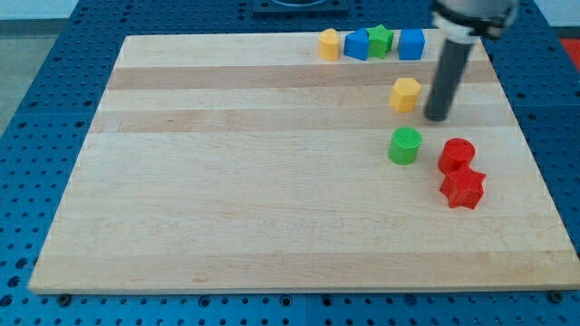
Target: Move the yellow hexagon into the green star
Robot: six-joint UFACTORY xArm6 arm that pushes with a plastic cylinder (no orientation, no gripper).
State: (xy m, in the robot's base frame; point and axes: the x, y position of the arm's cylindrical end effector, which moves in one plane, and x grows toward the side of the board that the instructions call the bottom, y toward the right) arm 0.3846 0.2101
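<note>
Rod's end, my tip (438,118), bare and holding nothing, stands just right of the yellow hexagon (406,93), which lies below and right of the green star (380,39) at the view's top.

Pale, smooth matt wooden board (272,181); dark matt rod (446,81).

Wooden board (272,181) carries eight blocks, clustered toward the view's upper right.

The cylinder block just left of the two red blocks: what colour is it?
Green, plain in the camera view.
</note>
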